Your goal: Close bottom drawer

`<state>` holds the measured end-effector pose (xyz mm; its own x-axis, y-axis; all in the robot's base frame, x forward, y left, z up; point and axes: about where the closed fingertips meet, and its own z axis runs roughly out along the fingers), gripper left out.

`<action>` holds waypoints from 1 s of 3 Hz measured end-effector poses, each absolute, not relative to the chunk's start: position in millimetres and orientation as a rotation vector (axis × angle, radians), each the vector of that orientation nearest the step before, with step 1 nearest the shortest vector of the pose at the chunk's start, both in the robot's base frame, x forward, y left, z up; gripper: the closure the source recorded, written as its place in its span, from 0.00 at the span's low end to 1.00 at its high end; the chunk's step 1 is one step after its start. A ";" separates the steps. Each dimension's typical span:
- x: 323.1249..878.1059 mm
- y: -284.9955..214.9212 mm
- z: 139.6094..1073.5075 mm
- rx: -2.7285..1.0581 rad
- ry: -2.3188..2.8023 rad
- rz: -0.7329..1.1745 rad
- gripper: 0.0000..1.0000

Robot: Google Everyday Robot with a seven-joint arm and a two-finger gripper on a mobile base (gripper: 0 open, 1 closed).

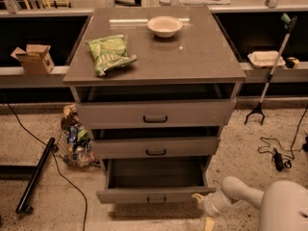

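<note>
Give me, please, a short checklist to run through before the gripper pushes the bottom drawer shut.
1. The bottom drawer is pulled out and ready to be pushed: ok.
2. Nothing inside it that could jam: ok, none visible.
3. The gripper is low, by the right end of the drawer front: ok.
4. The gripper is touching the front: cannot tell.
5. The middle drawer above is out of the path: ok.

Grey bottom drawer [154, 195]; green patterned bag [109, 53]; cream bowl [164, 26]; gripper [202, 210], seemingly yellowish-tipped, beside drawer's right corner.
</note>
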<state>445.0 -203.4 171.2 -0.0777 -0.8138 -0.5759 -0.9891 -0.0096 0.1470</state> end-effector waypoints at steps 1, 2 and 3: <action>469.4 -201.6 163.5 -1.904 1.904 0.731 0.00; 499.5 -198.5 157.8 -1.923 1.859 0.673 0.17; 522.3 -198.1 158.6 -1.914 1.821 0.602 0.40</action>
